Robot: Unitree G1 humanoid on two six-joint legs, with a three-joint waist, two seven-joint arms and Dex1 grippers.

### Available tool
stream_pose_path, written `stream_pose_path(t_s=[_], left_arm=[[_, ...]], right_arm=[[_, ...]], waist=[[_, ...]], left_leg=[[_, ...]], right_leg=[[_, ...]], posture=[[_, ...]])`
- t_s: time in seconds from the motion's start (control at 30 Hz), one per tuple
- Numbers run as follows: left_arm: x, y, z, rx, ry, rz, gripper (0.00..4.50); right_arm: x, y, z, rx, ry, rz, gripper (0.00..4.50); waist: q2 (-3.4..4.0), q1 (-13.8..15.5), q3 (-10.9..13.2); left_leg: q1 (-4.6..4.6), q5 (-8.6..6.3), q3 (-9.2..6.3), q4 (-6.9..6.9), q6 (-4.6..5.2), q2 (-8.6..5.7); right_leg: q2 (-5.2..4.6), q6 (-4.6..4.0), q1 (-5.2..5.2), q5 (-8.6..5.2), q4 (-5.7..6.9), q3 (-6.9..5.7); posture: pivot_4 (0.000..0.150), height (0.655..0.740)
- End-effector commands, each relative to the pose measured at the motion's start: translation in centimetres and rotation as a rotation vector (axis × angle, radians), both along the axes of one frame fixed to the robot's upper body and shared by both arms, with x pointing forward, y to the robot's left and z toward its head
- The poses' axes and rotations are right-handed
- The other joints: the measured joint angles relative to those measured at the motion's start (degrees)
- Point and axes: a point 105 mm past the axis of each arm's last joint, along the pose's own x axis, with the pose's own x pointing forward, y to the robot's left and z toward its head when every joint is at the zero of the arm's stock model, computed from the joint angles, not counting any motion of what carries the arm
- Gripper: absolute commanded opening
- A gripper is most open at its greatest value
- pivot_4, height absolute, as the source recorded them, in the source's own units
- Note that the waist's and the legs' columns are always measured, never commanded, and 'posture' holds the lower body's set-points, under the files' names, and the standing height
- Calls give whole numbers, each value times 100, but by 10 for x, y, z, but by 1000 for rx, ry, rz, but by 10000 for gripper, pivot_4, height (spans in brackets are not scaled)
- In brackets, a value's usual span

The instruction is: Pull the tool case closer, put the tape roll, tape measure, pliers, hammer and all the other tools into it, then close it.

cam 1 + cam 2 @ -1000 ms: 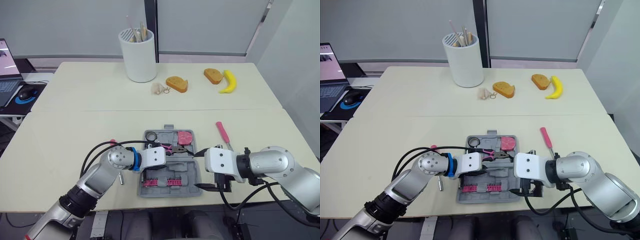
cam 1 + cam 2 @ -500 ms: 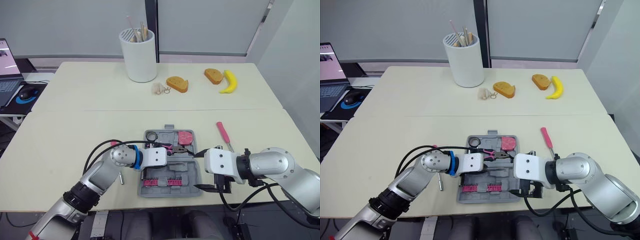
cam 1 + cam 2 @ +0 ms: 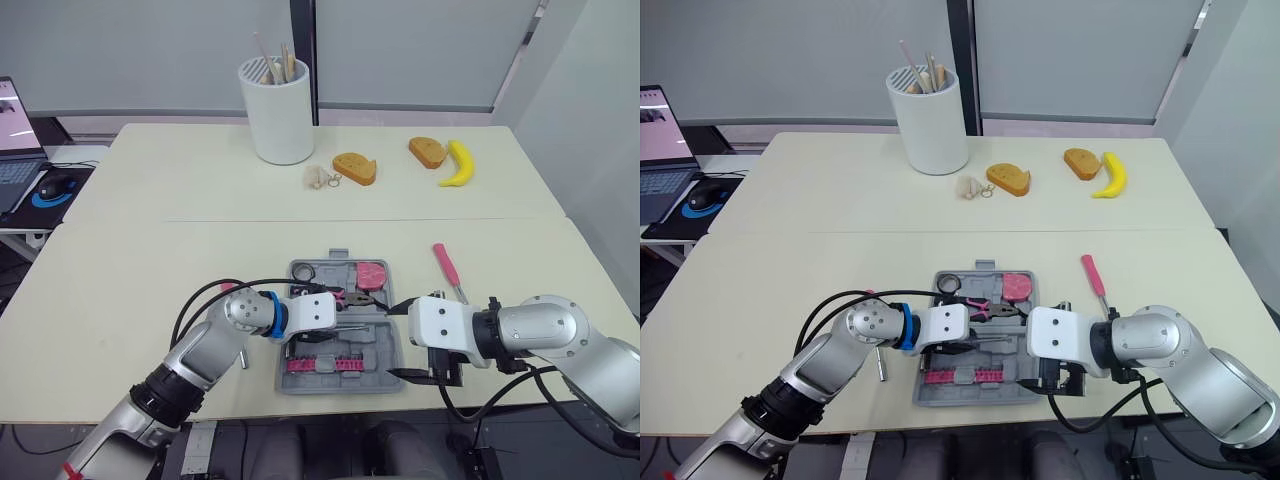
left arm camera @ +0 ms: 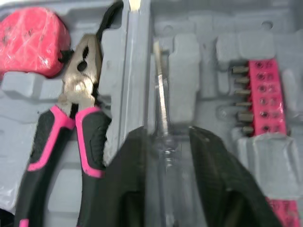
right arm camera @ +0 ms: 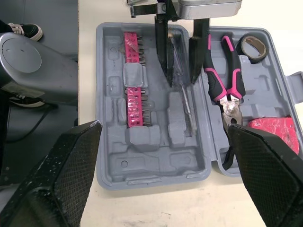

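The grey tool case [image 3: 392,355] lies open at the table's front centre. In it lie the tape roll [image 3: 303,271], the red tape measure [image 3: 370,273], the pink-handled pliers [image 3: 350,297] and a pink bit strip [image 3: 322,364]. My left gripper [image 5: 181,64] hovers low over the case's middle, opening around a clear-handled screwdriver [image 4: 161,101] whose shaft lies along a slot. My right gripper [image 3: 402,338] stands wide open at the case's right edge, holding nothing. A pink-handled tool [image 3: 445,268] lies on the table right of the case.
A small metal tool [image 3: 241,357] lies left of the case. At the back stand a white utensil holder [image 3: 277,110], two bread slices [image 3: 353,167], a banana [image 3: 457,163] and a small keyring item [image 3: 318,178]. A laptop [image 3: 15,170] sits far left.
My left arm has shifted slightly, its gripper staying over the case with the screwdriver. The right arm has not moved.
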Motion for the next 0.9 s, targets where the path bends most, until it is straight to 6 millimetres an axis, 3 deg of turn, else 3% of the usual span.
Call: stream_pose_path(t_s=[0.03, 0.13, 0.27, 0.37, 0.67, 0.9], left_arm=[[3, -2, 23, -37, -77, -9, 27266], [7, 0, 37, -57, -123, 13, 36455], [9, 7, 43, -100, -80, 34, 36455], [6, 16, 37, -85, -21, 9, 30577], [-1, 21, 16, -41, 25, -7, 713], [0, 20, -1, -9, 20, 13, 316]], right_arm=[[-3, 3, 9, 23, -39, 11, 45000], [-4, 3, 8, 26, -37, 8, 45000], [-4, 3, 8, 30, -38, 4, 45000], [-2, 4, 7, 31, -41, 2, 45000], [-1, 3, 7, 33, -47, -11, 45000], [-1, 3, 6, 37, -42, -19, 45000]], waist=[[0, -2, 0], [0, -2, 0], [0, -2, 0], [1, -3, -1], [1, 1, -1], [2, 0, -1]], left_leg=[[0, 0, 0, 0, 0, 0], [0, 0, -1, 0, 0, 0], [0, 0, -1, 1, 0, 0], [1, 0, -1, 1, 0, 1], [0, 0, 0, 2, 0, 1], [1, 0, -1, 2, 0, 0]], right_leg=[[0, 0, 0, 0, 0, 0], [1, 0, 0, 0, 1, 0], [0, 0, 0, 0, 1, 0], [0, 0, 0, 0, 1, 0], [-3, 0, 0, 0, 2, 1], [-1, 0, 0, 0, 4, 0]], posture=[[1500, 7400], [1500, 7400], [1500, 7400], [1500, 7400], [1500, 7400], [1500, 7400]])
